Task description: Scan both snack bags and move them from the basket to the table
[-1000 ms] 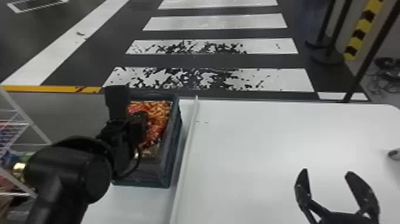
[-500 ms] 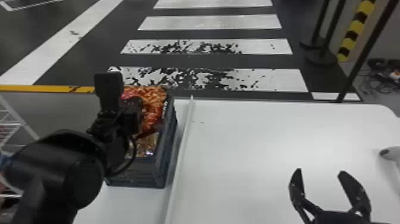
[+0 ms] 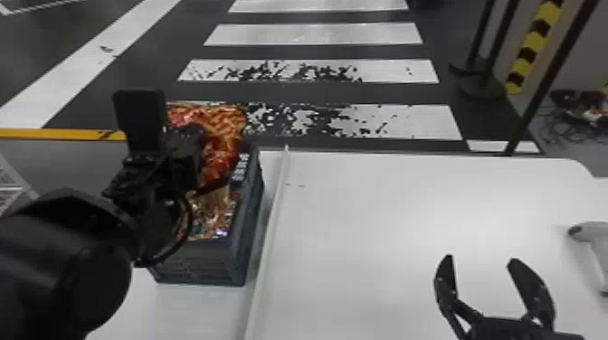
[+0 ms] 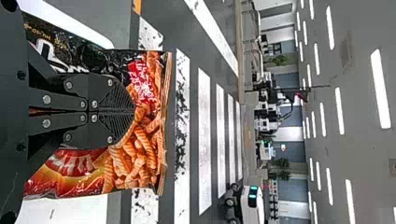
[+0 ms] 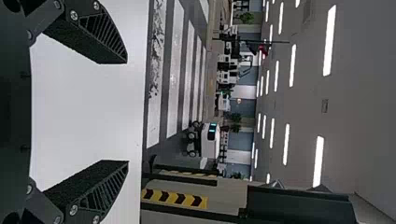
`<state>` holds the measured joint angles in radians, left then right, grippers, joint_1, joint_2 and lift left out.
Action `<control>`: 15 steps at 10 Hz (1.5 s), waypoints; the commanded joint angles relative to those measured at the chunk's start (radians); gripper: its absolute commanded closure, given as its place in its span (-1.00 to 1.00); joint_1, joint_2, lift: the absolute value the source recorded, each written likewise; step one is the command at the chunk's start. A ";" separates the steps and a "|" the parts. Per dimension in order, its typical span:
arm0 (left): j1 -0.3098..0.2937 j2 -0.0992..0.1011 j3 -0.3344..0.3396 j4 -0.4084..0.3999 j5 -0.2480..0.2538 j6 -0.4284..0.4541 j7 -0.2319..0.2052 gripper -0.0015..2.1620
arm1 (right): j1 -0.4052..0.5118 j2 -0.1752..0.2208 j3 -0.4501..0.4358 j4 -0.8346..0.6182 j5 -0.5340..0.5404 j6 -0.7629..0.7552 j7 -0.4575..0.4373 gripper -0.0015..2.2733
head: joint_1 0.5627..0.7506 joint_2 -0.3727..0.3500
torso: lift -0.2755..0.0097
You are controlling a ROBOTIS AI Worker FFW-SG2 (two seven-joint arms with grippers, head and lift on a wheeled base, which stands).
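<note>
In the head view my left gripper (image 3: 199, 185) is at the basket (image 3: 212, 266), with an orange-red snack bag (image 3: 226, 122) rising above the basket's far end. The left wrist view has my left gripper (image 4: 133, 112) shut on this snack bag (image 4: 140, 163), its fingers together across the bag's front. Another shiny snack bag (image 3: 212, 217) lies in the near part of the basket. My right gripper (image 3: 482, 260) stands open over the table's near right part; in the right wrist view the right gripper (image 5: 127, 112) has nothing between its widely spread fingers. At the table's right edge lies a white scanner (image 3: 592, 248).
The white table (image 3: 384, 217) has a raised pale strip (image 3: 271, 226) running lengthwise just right of the basket. A black pole (image 3: 543, 86) stands beyond the table's far right edge. A white wire rack (image 3: 11, 190) is at the far left.
The left gripper has risen with the orange-red bag, which now stands higher above the basket. The head view has shifted, bringing the scanner further into sight. My right gripper remains open.
</note>
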<state>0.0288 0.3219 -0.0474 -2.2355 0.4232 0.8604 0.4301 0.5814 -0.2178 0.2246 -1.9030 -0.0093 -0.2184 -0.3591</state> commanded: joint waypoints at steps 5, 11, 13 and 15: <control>-0.020 0.008 -0.095 -0.044 0.017 0.013 -0.045 0.94 | -0.002 0.005 0.007 -0.002 0.025 0.006 -0.032 -0.86 | 0.41 0.16 | 0.24; -0.115 0.011 -0.348 0.002 -0.029 0.041 -0.053 0.93 | 0.001 0.005 0.013 -0.005 0.043 0.003 -0.087 -0.86 | 0.41 -0.26 | 0.24; -0.125 -0.004 -0.404 0.031 -0.035 0.044 -0.060 0.93 | 0.001 0.006 0.016 -0.005 0.042 0.000 -0.096 -0.86 | 0.41 -0.37 | 0.24; -0.125 -0.026 -0.443 0.040 -0.027 0.069 -0.120 0.93 | 0.000 0.008 0.015 -0.005 0.040 -0.015 -0.100 -0.86 | 0.41 -0.45 | 0.24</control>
<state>-0.0965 0.3045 -0.4789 -2.1961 0.3963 0.9242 0.3104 0.5825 -0.2112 0.2395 -1.9083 0.0315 -0.2310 -0.4580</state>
